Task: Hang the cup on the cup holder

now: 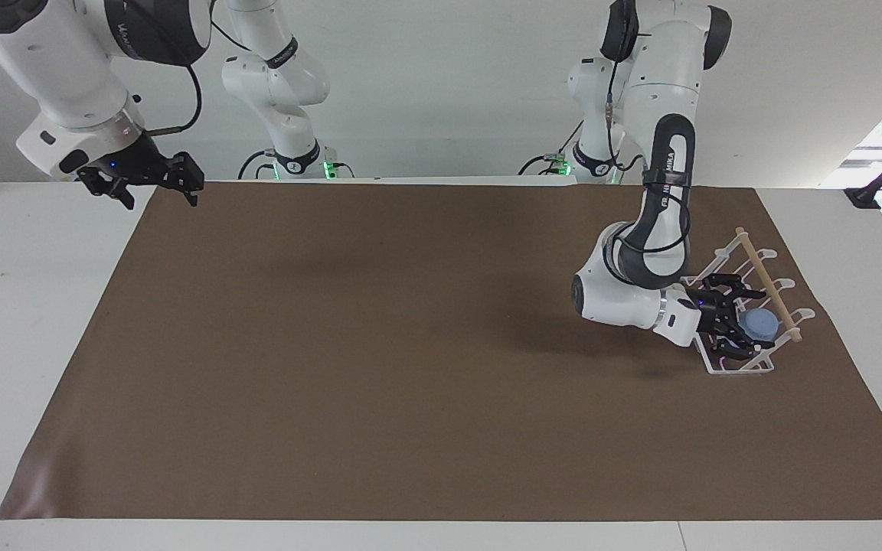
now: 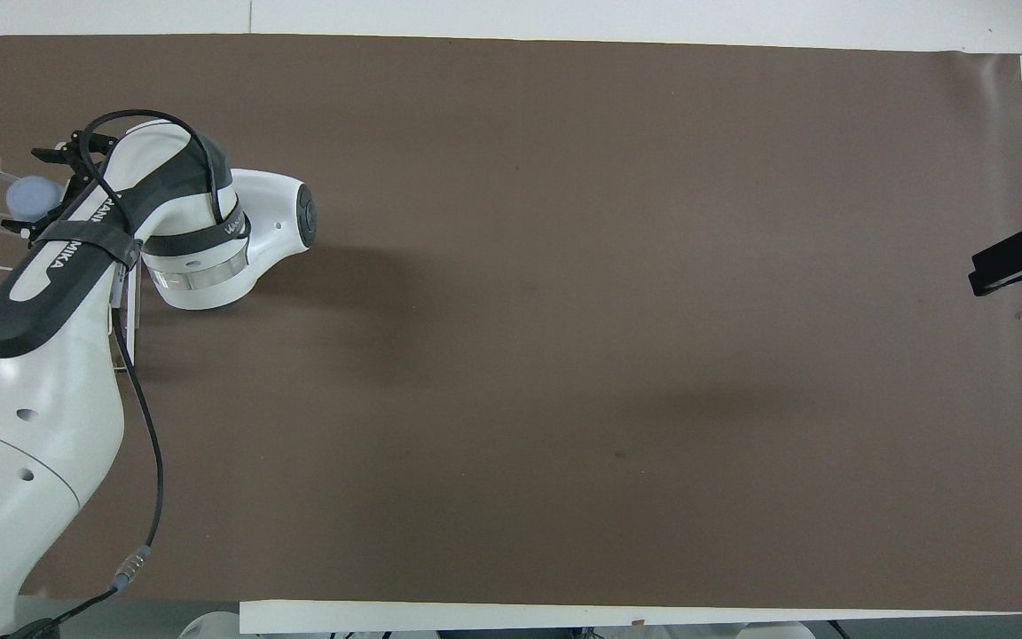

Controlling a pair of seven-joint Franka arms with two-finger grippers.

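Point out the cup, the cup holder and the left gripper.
cup [image 1: 759,324], facing view, on its round blue end.
cup holder [image 1: 769,285], facing view, on the wooden rod.
left gripper [image 1: 738,321], facing view, between its fingertips, beside the cup.

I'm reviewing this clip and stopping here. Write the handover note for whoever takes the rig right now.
Left gripper: over the cup holder, fingers spread around the cup.
Right gripper: open, holding nothing, waiting over the edge of the brown mat at the right arm's end.
Cup: down among the holder's prongs, under the wooden rod, flat end up.
Done: cup brought to the holder and seemingly seated.
Left: back the left arm away and check the cup stays.
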